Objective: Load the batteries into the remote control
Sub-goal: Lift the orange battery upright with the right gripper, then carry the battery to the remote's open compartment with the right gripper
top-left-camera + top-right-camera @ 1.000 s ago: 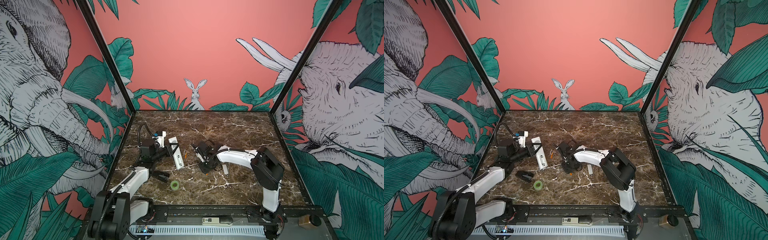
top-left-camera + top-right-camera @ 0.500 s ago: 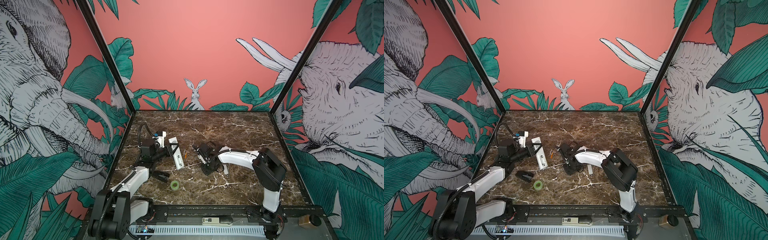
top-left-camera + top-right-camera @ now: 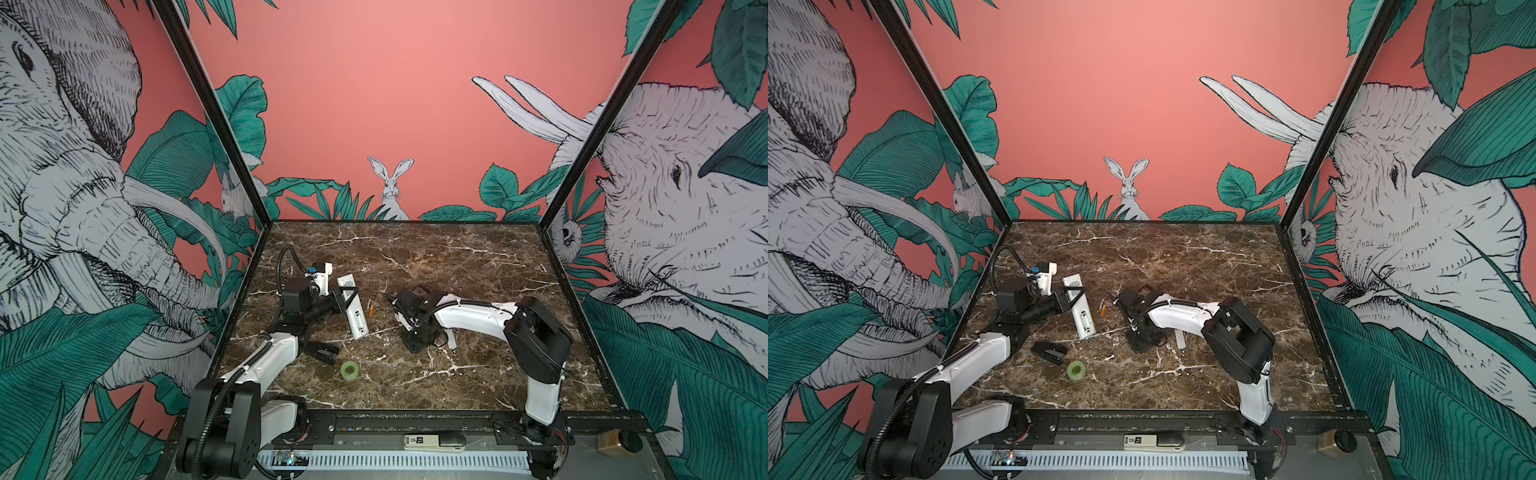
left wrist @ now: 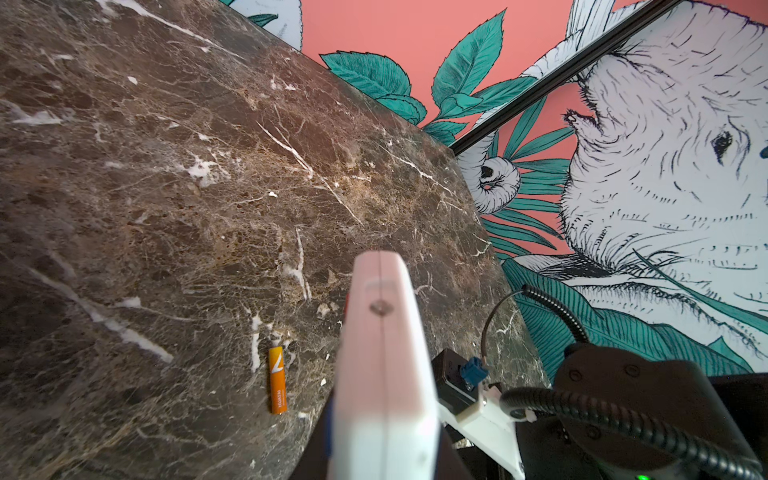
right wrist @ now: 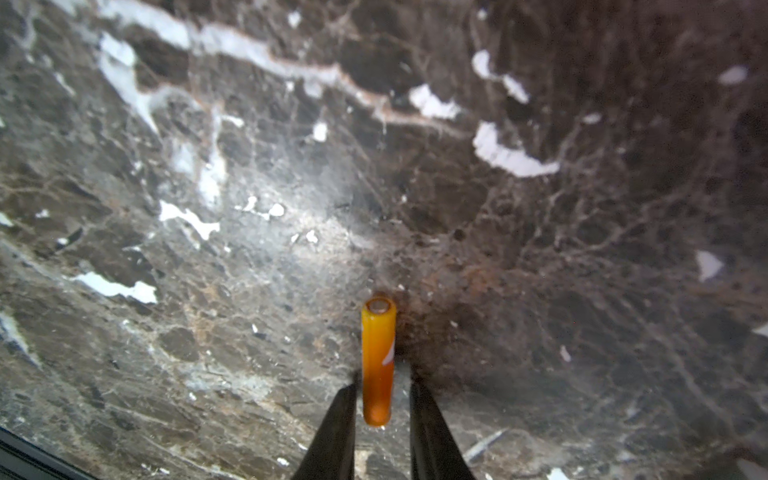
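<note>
Left hand [image 3: 348,296] is clamped across the white remote control [image 3: 358,322], left of the middle of the marble worktop [image 3: 436,257]. Right hand [image 5: 383,384] straddles one orange battery [image 5: 377,340], with the fingers [image 5: 430,432] spread a sliver wider than it, so it isn't pinching it. The other battery [image 4: 277,380] lies flat on the worktop, between the remote control and my right hand.

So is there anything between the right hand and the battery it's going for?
Nothing visible does. In the right wrist view the battery lies between the two fingers of the right hand, with a thin gap on either side and only bare table around it.
</note>
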{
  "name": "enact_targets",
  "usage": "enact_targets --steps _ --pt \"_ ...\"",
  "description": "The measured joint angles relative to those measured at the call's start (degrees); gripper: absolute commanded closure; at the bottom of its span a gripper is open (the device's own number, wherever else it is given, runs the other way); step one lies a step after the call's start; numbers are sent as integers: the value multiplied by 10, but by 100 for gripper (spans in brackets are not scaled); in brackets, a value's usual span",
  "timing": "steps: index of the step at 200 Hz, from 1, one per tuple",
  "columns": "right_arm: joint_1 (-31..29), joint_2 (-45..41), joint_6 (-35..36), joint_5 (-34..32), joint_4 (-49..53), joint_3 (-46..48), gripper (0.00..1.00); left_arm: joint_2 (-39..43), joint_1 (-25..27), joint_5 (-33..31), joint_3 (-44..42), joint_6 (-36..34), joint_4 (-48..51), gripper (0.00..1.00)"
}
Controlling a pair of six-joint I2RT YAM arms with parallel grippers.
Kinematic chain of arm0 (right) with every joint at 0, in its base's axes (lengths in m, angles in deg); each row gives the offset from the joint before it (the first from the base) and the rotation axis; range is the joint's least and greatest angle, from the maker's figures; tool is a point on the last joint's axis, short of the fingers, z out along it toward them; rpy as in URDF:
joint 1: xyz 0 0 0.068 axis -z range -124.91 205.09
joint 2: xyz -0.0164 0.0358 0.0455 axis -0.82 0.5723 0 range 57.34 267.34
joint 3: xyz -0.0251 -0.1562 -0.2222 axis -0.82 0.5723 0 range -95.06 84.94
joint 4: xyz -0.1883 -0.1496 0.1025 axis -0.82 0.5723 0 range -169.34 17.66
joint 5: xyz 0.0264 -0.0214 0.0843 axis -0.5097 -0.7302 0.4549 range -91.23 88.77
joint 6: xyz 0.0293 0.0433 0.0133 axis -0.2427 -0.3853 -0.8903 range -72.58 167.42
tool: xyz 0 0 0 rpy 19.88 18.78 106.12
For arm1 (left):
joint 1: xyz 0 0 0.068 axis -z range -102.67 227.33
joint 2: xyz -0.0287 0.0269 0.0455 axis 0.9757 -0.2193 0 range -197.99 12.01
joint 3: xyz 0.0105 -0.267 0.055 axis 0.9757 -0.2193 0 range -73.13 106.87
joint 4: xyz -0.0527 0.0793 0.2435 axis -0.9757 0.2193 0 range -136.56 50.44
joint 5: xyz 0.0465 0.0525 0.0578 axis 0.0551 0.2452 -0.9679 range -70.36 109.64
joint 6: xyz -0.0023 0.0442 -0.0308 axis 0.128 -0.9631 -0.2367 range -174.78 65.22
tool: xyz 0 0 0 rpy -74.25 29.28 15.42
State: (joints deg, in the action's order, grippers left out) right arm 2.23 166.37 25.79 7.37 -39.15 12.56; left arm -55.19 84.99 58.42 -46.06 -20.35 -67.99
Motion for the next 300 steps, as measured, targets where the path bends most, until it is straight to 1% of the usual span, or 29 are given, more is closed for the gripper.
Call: enact_targets --steps 24,56,91,119,151,196,239,300 --pt "0 3 2 -1 0 0 82 0 0 0 0 0 0 100" --pt "0 4 3 -3 0 0 85 0 0 0 0 0 0 100" --pt "0 4 4 -2 -2 0 94 0 0 0 0 1 0 100" --pt "-1 -3 7 -3 -14 7 97 -1 0 0 -1 6 -9 100" --pt "-8 -53 8 -2 -39 27 99 -22 -1 9 -12 28 -59 100" --pt "-9 -124 4 -1 -56 16 99 -61 -1 24 -30 76 -137 100" --pt "-9 -131 -8 12 -54 -24 99 -63 8 23 -31 96 -166 100" --pt "-15 -127 -23 37 -57 -64 99 -66 60 -14 -58 127 -187 100"
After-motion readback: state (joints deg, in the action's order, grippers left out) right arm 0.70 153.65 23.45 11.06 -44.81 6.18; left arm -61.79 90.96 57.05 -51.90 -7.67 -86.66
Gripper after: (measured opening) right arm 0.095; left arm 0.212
